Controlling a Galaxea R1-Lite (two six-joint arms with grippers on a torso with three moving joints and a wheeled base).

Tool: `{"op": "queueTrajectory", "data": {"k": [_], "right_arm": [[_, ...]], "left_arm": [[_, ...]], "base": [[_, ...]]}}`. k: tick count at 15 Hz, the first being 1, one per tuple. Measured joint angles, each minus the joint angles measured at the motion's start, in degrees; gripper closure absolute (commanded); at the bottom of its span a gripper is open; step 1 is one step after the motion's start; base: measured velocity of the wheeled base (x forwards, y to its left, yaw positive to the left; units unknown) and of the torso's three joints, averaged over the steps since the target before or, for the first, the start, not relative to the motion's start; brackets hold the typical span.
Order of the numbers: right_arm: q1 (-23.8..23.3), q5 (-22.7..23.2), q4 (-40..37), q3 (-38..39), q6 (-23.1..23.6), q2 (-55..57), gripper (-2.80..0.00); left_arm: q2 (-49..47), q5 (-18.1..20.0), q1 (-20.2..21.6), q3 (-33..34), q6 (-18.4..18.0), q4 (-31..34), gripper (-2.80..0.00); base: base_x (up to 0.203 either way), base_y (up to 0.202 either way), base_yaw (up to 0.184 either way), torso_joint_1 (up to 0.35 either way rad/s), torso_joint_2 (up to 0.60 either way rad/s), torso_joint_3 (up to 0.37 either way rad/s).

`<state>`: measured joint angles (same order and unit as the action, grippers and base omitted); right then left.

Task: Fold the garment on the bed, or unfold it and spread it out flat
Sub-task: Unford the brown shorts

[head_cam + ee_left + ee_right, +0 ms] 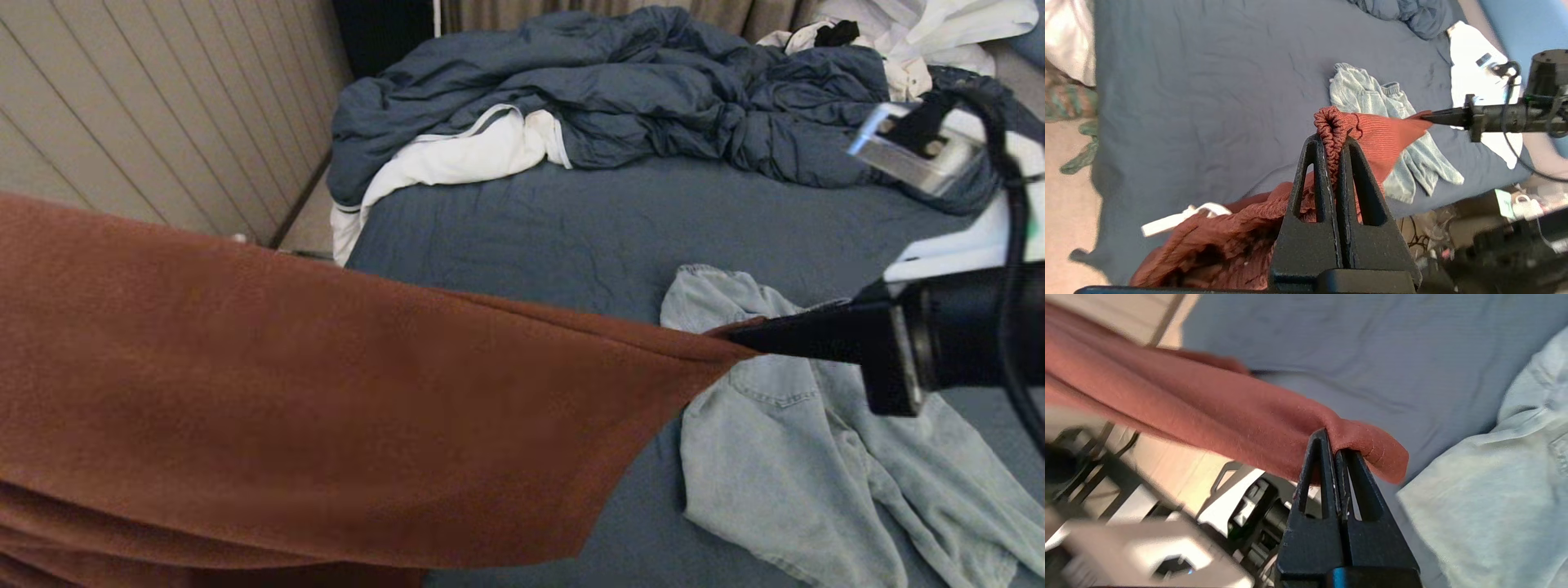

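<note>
Above the near edge of the bed [522, 220], a rust-brown garment [326, 425] hangs stretched between the two arms, clear of the slate-blue sheet. The right claw [739, 335] reaches in level from the right side of the head view, its black fingers pointing toward the left and pressed tight together on one pointed corner of the cloth; the right wrist view shows the same pinch [1336, 446], with a small fold of fabric curling over the fingertips. The left claw [1331, 141] is hidden behind the cloth in the head view, but its own wrist camera shows it clamped narrow on the gathered, ribbed waistband, with the rest of the garment bunched beneath it and a white strip showing behind the cloth. Between the two grips the fabric runs taut along its upper edge and sags below.

On the sheet under the right arm lies a pair of pale denim shorts [816, 457], crumpled, near the bed's right edge. A rumpled blue duvet [637, 98] with white linens [465, 155] is heaped along the far edge.
</note>
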<state>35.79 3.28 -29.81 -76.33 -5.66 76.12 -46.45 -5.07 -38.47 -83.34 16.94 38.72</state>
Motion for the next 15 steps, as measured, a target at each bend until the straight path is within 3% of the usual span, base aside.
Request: {"op": "queueTrajectory", "data": {"k": [6, 11, 15], "right_arm": [[-10.5, 3.6, 7.1, -1.9, 1.3, 9.0, 0.0], [-17.1, 5.5, 9.1, -4.6, 1.4, 15.4, 0.0], [-21.0, 7.4, 9.4, -7.8, 1.4, 20.6, 0.0]], "left_arm": [[-13.1, 0.1, 0.7, 6.4, 0.0, -16.9, 0.0], [-26.0, 5.1, 5.6, 7.3, -0.2, -30.0, 0.0], [-36.9, 6.8, 10.0, 6.9, -0.2, -40.3, 0.0]], "base": [[0.0, 0.0, 0.0, 0.0, 0.0, 0.0], [0.0, 0.0, 0.0, 0.0, 0.0, 0.0], [0.0, 0.0, 0.0, 0.0, 0.0, 0.0]]}}
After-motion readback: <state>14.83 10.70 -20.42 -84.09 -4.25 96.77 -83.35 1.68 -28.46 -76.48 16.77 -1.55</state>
